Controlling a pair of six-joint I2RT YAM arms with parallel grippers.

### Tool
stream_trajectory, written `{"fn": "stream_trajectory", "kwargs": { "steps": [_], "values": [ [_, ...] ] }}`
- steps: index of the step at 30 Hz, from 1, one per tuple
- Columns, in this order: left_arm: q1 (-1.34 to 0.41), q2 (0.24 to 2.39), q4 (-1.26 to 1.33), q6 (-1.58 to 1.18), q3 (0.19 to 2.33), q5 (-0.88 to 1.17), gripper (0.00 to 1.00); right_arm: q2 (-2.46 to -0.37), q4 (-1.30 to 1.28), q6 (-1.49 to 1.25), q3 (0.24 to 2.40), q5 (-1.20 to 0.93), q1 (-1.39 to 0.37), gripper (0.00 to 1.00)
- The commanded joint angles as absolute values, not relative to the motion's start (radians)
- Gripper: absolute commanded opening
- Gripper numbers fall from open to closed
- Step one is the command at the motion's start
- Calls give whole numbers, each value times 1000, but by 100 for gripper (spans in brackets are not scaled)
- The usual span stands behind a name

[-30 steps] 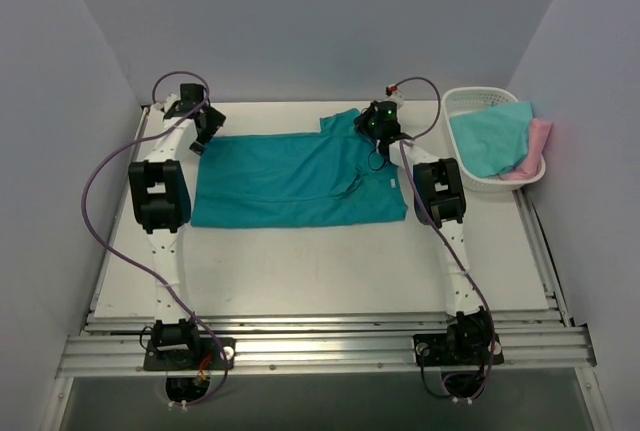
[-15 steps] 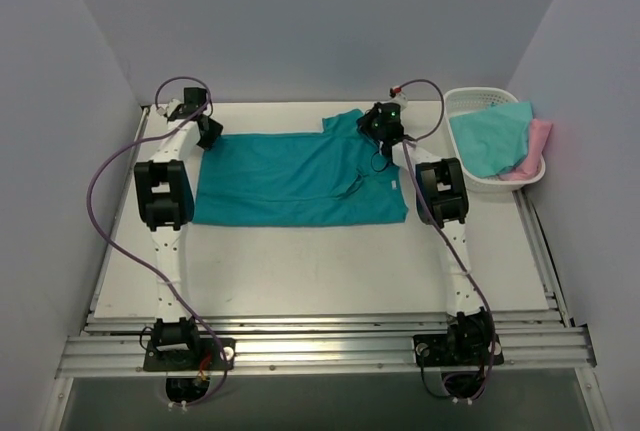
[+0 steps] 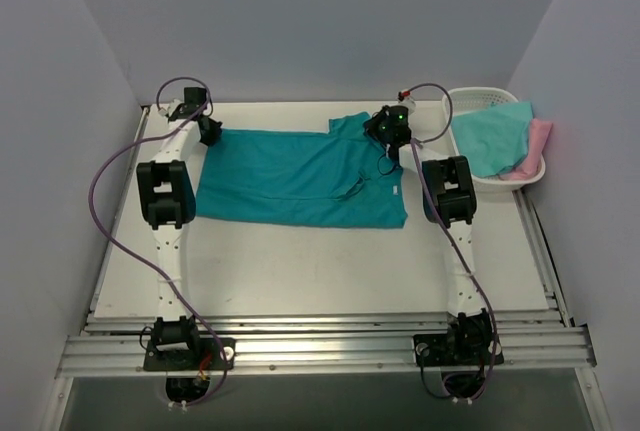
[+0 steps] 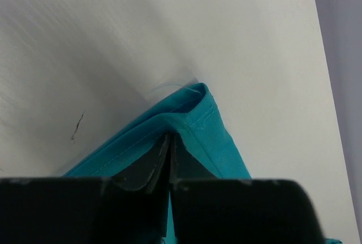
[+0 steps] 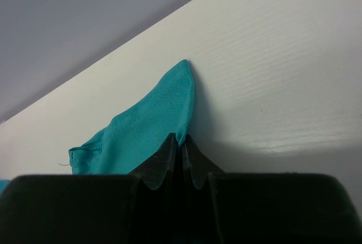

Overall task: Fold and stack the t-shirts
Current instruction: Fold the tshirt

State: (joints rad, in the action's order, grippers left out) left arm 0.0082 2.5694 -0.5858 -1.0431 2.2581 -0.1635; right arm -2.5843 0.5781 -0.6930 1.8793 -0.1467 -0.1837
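A deep teal t-shirt (image 3: 300,176) lies spread across the back half of the table. My left gripper (image 3: 210,131) is at its far left corner; in the left wrist view the gripper (image 4: 170,137) is shut on the hemmed corner of the teal t-shirt (image 4: 198,122). My right gripper (image 3: 390,131) is at the far right end, and the right wrist view has this gripper (image 5: 181,140) shut on an edge of the teal cloth (image 5: 150,125). An aqua t-shirt (image 3: 490,136) and a pale pink t-shirt (image 3: 537,146) lie in the basket.
A white slotted basket (image 3: 470,101) stands at the back right corner of the table. Grey walls close in the left, back and right sides. Purple cables loop off both arms above the cloth ends.
The left gripper has closed on the shirt's far left corner. Both grippers have shifted slightly right, and the teal shirt has moved right with them and pulled straighter.
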Motion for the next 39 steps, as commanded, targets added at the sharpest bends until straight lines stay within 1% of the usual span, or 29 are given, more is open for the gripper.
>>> {"fn": "stream_trajectory", "kwargs": {
  "steps": [1, 3, 4, 6, 7, 11, 13, 16, 17, 21, 22, 24, 25, 26, 27, 29, 30, 34, 39],
  "values": [
    [11, 2615, -649, -1022, 2296, -153, 14, -2499, 617, -701, 1853, -155, -179, 0],
    [11, 2594, -664, -1019, 2307, -189, 52, -2499, 624, -703, 1841, -158, -178, 0],
    [11, 2588, -669, -1017, 2318, -193, 73, -2499, 626, -704, 1839, -160, -179, 0],
    [11, 2595, -710, -1017, 2353, -184, 93, -2505, 626, -706, 1838, -161, -178, 0],
    [11, 2608, -739, -1017, 2429, -180, 97, -2505, 626, -706, 1836, -164, -178, 0],
    [40, 2744, -908, -1029, 2646, -127, 94, -2502, 655, -724, 1810, -176, -172, 0],
    [49, 2781, -959, -1048, 2661, -78, 94, -2493, 672, -738, 1780, -186, -164, 0],
    [54, 2809, -1017, -1058, 2634, -80, 100, -2470, 707, -770, 1729, -204, -146, 0],
    [52, 2813, -1026, -1058, 2626, -77, 87, -2462, 730, -785, 1718, -212, -143, 0],
    [41, 2827, -1042, -1057, 2603, -55, 59, -2389, 770, -802, 1632, -215, -127, 0],
    [40, 2845, -1064, -1058, 2624, -52, 53, -2375, 775, -802, 1615, -212, -123, 0],
    [38, 2865, -1110, -1060, 2666, -37, 38, -2333, 790, -810, 1562, -198, -112, 0],
    [37, 2885, -1129, -1060, 2707, -34, 34, -2323, 801, -816, 1545, -195, -110, 0],
    [35, 2891, -1147, -1060, 2723, -41, 26, -2313, 816, -822, 1533, -196, -109, 0],
    [34, 2895, -1170, -1057, 2724, -46, 18, -2300, 821, -827, 1517, -198, -109, 0],
    [34, 2887, -1190, -1052, 2718, -67, 7, -2287, 830, -847, 1505, -199, -107, 0],
    [34, 2885, -1195, -1054, 2714, -72, 3, -2283, 836, -854, 1490, -204, -109, 0],
    [31, 2859, -1171, -1042, 2674, -66, 2, -2234, 856, -855, 1430, -212, -110, 0],
    [11, 2763, -1034, -999, 2528, -90, 2, -2160, 833, -812, 1382, -199, -112, 0]
  ]
}}
